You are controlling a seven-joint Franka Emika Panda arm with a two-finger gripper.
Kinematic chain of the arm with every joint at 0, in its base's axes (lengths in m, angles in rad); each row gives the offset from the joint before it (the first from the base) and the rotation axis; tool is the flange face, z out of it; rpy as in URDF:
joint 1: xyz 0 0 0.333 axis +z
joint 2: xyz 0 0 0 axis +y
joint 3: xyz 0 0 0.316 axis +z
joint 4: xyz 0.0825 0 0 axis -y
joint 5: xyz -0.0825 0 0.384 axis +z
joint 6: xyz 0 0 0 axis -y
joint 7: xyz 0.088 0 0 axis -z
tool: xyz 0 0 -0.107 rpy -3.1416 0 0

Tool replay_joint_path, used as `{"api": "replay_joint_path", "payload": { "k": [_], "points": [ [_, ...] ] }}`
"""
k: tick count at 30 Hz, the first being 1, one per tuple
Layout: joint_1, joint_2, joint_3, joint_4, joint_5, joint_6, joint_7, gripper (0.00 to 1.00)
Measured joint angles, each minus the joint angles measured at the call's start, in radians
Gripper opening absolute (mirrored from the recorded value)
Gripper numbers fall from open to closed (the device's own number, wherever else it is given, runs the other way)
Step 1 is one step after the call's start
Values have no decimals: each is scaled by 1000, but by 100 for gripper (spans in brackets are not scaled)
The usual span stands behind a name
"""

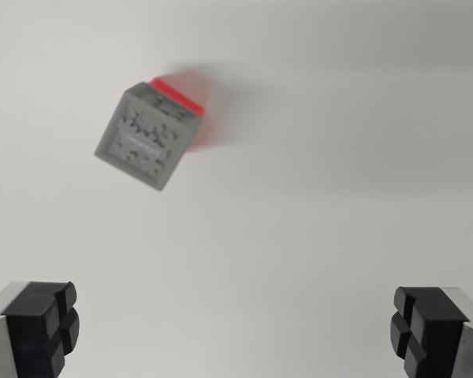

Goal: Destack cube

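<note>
Nothing of the destacking is showing as done yet: the grey cube (148,135) is sitting on top of the red cube (183,93), which is peeking out behind it, both resting on the white bench (339,157). The gripper (236,331) is hovering apart from the grey cube, jaws spread wide and holding nothing, so approach, grasp and lift are all remaining.
</note>
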Motion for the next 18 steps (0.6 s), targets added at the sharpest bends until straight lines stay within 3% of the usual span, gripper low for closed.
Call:
{"api": "replay_joint_path", "payload": {
  "k": [18],
  "points": [
    [4, 0, 0, -8, 0, 10, 25, 100]
  ]
}}
